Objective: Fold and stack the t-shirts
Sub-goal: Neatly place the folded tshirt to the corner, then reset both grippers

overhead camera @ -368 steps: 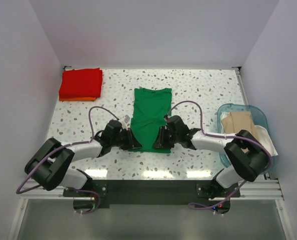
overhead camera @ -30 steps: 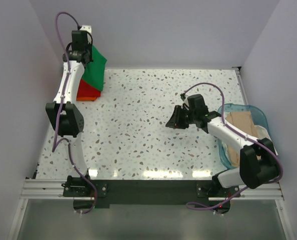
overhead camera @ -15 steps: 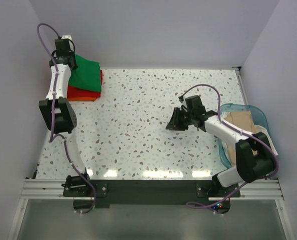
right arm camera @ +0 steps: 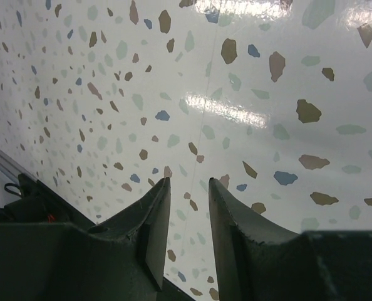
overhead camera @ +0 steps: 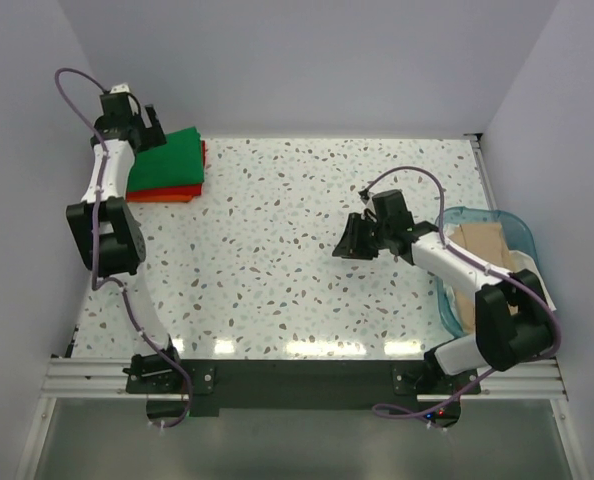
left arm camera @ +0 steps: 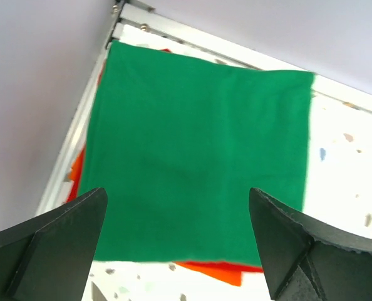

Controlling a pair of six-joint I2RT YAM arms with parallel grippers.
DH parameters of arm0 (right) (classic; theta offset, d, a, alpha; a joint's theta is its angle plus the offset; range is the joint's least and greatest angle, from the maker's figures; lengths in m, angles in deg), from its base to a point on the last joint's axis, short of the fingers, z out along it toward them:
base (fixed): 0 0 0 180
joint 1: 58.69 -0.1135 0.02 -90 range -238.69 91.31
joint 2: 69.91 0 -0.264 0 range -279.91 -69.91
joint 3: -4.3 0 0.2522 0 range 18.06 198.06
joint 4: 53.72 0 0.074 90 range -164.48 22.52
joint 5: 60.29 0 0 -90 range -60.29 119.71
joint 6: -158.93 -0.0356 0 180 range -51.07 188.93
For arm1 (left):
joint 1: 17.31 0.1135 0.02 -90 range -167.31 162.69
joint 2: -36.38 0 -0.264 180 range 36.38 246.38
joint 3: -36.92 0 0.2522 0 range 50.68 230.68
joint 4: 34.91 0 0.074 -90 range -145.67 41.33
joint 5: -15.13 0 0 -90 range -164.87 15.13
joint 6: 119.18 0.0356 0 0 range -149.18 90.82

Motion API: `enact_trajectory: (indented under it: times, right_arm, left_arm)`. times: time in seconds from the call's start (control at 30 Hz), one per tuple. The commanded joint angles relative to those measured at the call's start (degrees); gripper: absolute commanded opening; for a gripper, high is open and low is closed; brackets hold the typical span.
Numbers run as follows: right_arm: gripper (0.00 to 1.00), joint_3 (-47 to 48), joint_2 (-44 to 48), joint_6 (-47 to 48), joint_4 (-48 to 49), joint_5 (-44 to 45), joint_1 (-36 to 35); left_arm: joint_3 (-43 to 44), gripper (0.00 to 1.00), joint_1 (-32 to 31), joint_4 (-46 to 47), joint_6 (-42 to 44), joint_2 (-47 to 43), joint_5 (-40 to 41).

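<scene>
Position of the left end effector [overhead camera: 143, 126]: raised at the far-left corner of the white speckled tabletop [overhead camera: 277, 240], above the shirt stack. In the left wrist view its fingers [left arm camera: 54, 241] stand wide apart and hold nothing; the left end effector [left arm camera: 176, 194] looks down on the stack.

The bright green cotton t-shirt [overhead camera: 167, 160] lies folded into a flat rectangle on top of the stack [left arm camera: 198, 150]. A folded red t-shirt [overhead camera: 179, 189] shows as a strip under its near edge, and a folded orange t-shirt [overhead camera: 157, 197] lies at the bottom.

The right end effector [overhead camera: 345, 245] hangs over bare tabletop, right of centre and well apart from the stack. In the right wrist view its fingers [right arm camera: 155, 219] leave only a narrow gap, with nothing between them [right arm camera: 189, 188].

At the right edge sits a translucent blue plastic basket [overhead camera: 477, 211]. It contains a beige t-shirt [overhead camera: 482, 245] lying on a white t-shirt [overhead camera: 529, 268].
</scene>
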Motion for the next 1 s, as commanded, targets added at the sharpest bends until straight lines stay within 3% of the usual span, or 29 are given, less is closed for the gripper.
enact_trajectory:
  times: [0.0, 0.1, 0.23, 0.37, 0.63, 0.87, 0.97]
  right_arm:
    - [0.35, 1.7, 3.1, 1.2, 0.6, 1.7, -0.3]
    - [0.36, 1.7, 3.8, 0.9, 0.8, 1.7, -0.3]
    - [0.37, 2.2, 4.6, 1.2, 0.3, 1.9, -0.3]
    - [0.4, 2.6, 6.5, 1.8, -0.6, 3.4, -0.2]
    - [0.41, 2.5, 11.5, 3.2, -3.4, 7.7, -0.2]
    - [0.42, 0.2, 18.8, 4.7, -5.8, 10.4, -0.1]
    - [0.42, -0.4, 20.3, 5.2, -7.2, 12.8, -0.2]
  left_arm:
    - [-4.2, 1.0, -0.5, 7.4, -5.4, -9.9, -3.5]
    - [-12.6, 1.0, -1.4, 10.3, -7.4, -16.3, -4.9]
    - [-30.4, 1.0, -2.4, 19.5, -15.0, -27.8, -10.5]
    - [-41.6, 1.0, -7.6, 22.0, -16.0, -37.2, -6.9]
    - [-60.3, 1.0, -28.2, 24.1, -19.6, -53.4, 0.2]
    - [-67.8, 1.0, -48.5, 21.7, -18.2, -59.4, 9.6]
    - [-69.8, 1.0, -49.8, 21.1, -18.8, -60.2, 9.0]
